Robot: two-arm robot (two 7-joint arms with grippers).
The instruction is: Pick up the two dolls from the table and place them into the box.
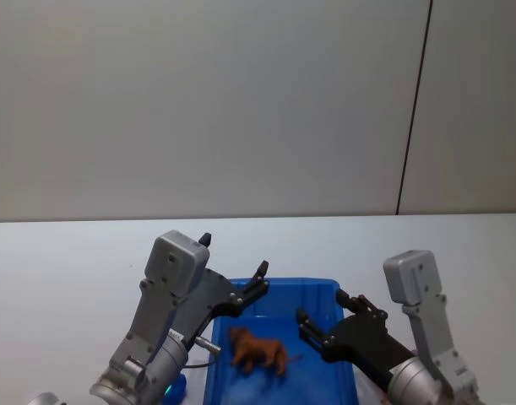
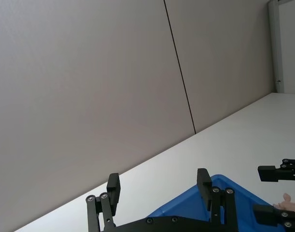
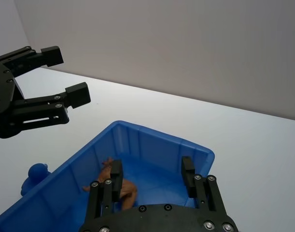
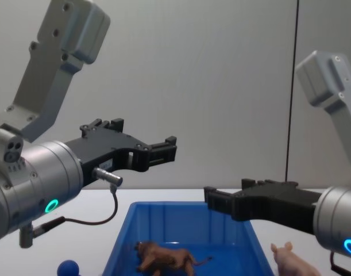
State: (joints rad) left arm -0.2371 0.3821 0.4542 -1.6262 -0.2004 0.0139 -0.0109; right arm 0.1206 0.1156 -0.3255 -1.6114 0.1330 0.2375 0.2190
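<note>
**One doll in, the pig waiting outside the right wall**

The lion point(image 1: 258, 352) lies on the floor of the blue box point(image 1: 283, 283). The pink pig point(image 4: 293, 260) is on the white table point(image 1: 63, 261), just outside the box's right wall. Both claws are spread and hold nothing: the left gripper point(image 1: 233, 253) hangs above the box's far-left corner, the right gripper point(image 3: 152, 166) over its right side.

From where I stand, the risk is the right arm dropping for the pig and clipping the rim, shoving the box, or toppling the pig. Room beside that wall looks tight; farther right the table is open.
</note>
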